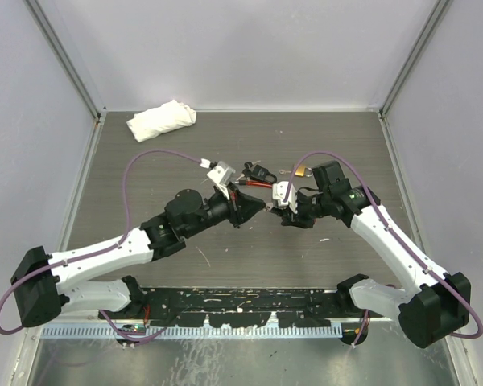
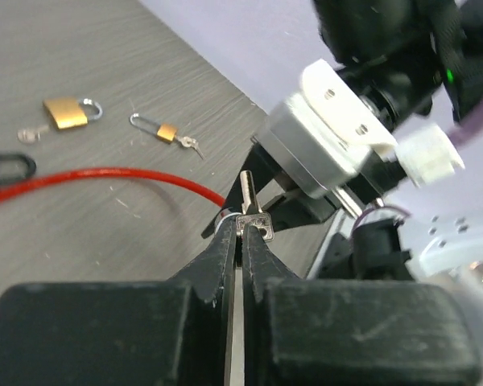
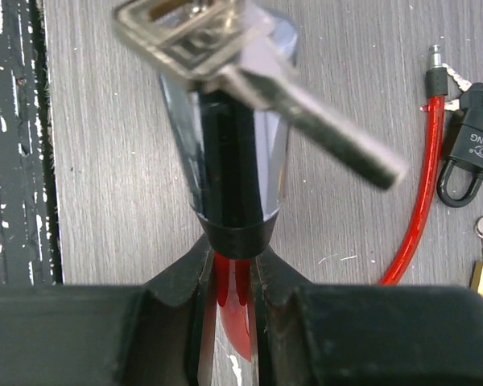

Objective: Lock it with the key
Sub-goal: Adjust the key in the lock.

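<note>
My left gripper (image 2: 241, 233) is shut on the head of a small silver key (image 2: 249, 211), whose blade points up toward the right arm's wrist. My right gripper (image 3: 232, 253) is shut on the cable lock (image 3: 225, 153), gripping where its red cable enters the black collar of the chrome barrel. A bunch of keys (image 3: 195, 34) sits blurred at the barrel's far end, one blade slanting down to the right. From above, the left gripper (image 1: 262, 207) and the right gripper (image 1: 280, 211) meet tip to tip at the table's middle.
The red cable (image 2: 105, 175) loops across the table. A black padlock (image 3: 471, 153), a brass padlock (image 2: 66, 112) with a key beside it and a smaller brass padlock (image 2: 167, 132) lie behind the grippers. A white cloth (image 1: 161, 119) lies at the back left.
</note>
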`<state>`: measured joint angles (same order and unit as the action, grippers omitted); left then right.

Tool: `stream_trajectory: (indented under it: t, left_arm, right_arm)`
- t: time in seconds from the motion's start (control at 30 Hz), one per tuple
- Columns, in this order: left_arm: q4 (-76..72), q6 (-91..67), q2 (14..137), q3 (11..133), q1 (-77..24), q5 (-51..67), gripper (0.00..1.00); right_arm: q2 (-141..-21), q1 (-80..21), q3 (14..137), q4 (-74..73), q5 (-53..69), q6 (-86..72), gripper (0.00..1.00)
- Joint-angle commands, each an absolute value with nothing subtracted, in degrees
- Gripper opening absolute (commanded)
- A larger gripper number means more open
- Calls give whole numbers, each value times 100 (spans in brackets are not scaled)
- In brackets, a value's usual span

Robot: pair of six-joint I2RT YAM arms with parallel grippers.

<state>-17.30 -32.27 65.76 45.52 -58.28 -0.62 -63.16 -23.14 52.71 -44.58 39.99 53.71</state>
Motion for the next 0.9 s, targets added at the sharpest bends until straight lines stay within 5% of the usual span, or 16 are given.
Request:
stream_trajectory:
  t: [0.0,0.1,0.6,0.87]
  left_arm:
    - [-3062,-625,6427,4215,-5855,1048,8]
    - [-3166,-22,6404,4127,-5852,1248,26]
    - [-3070,-700,5533,3638,-5795,-37,70]
    - [-2239,-1045,5727,4205,-5503,534,65]
  right_arm:
    - [-6318,-2326,5615,-4288,4417,5428,1]
    - [-6321,-2325,5620,-4298,4429,5422,1]
    - [-6250,-2314,5624,-4332,4469,5432,1]
    - [-6258,-2312,5616,-4350,4482,5432,1]
